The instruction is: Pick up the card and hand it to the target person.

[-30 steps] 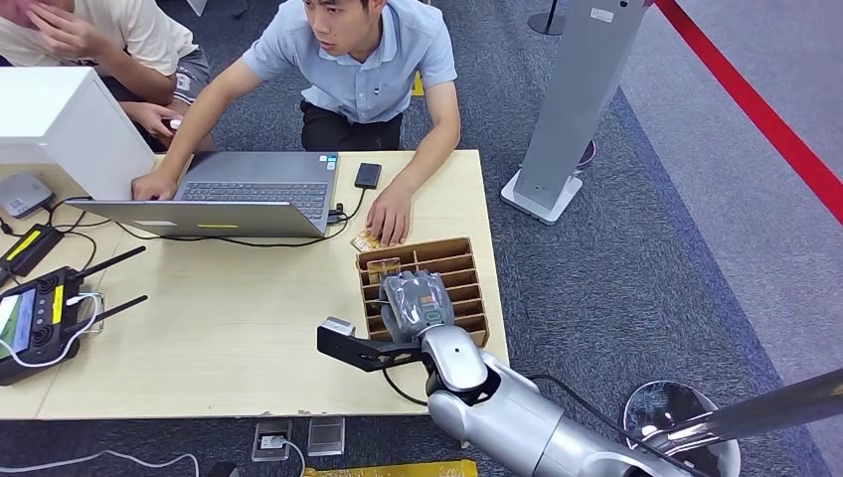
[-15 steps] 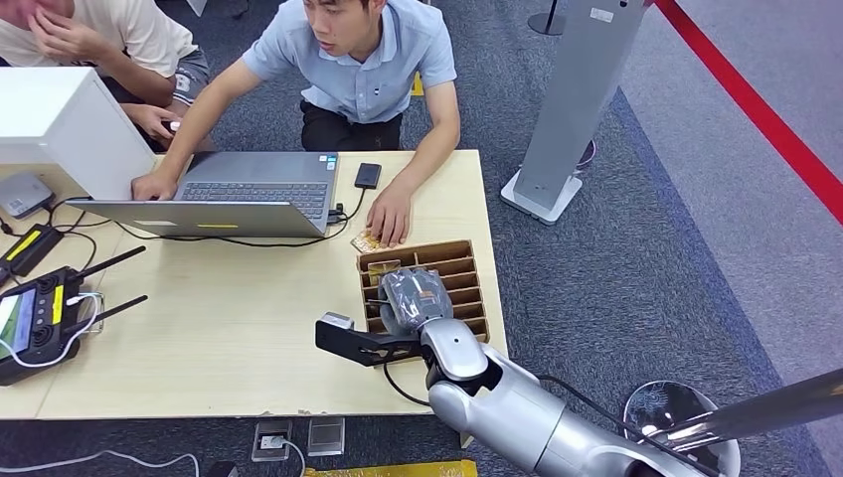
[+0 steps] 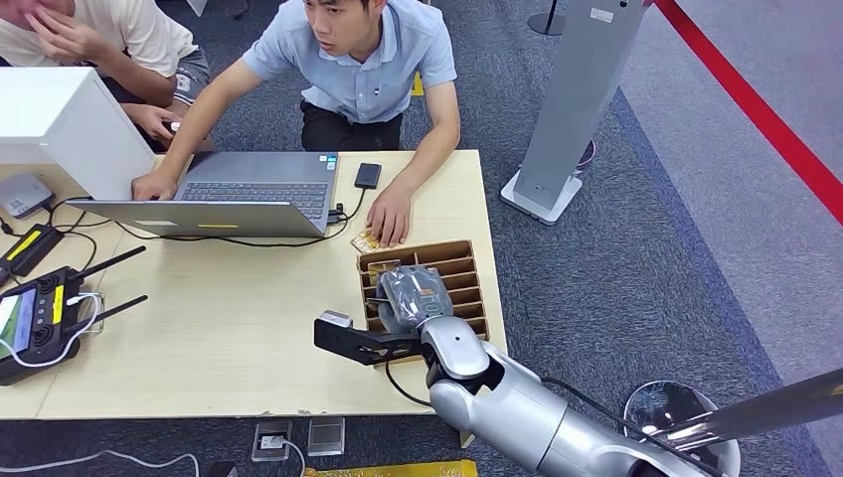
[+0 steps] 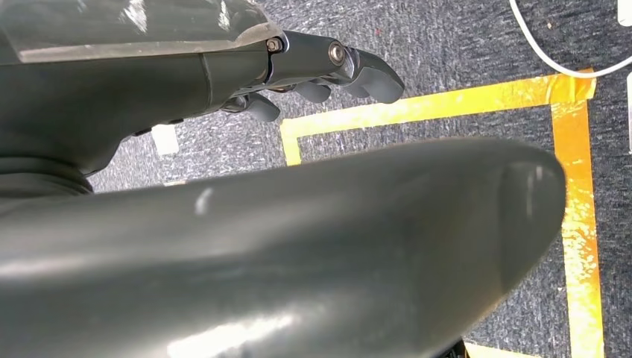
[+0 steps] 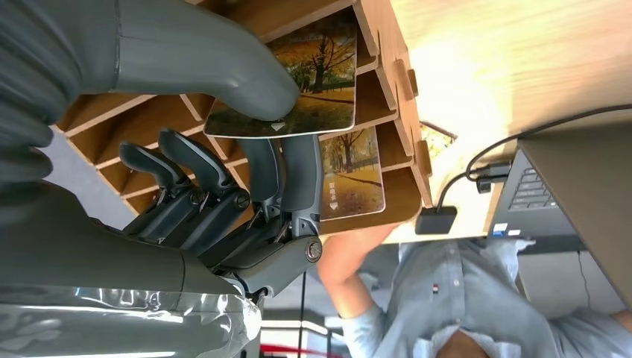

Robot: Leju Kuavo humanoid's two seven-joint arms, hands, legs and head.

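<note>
Right hand point(image 5: 223, 186) has barely moved — card point(image 5: 298, 82) pinched under thumb.

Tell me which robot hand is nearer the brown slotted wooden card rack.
Right. The right hand is over the brown slotted wooden card rack, thumb and fingers pinching an autumn-tree picture card. The left hand hangs over grey carpet.

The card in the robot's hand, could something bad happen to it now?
Maybe. The right hand pinches the card only near one edge, so it could slip while lifting. A second card stands right behind it in the wooden rack, so the fingers might snag or drag it. A person's hand rests just beyond the rack and could get bumped.
</note>
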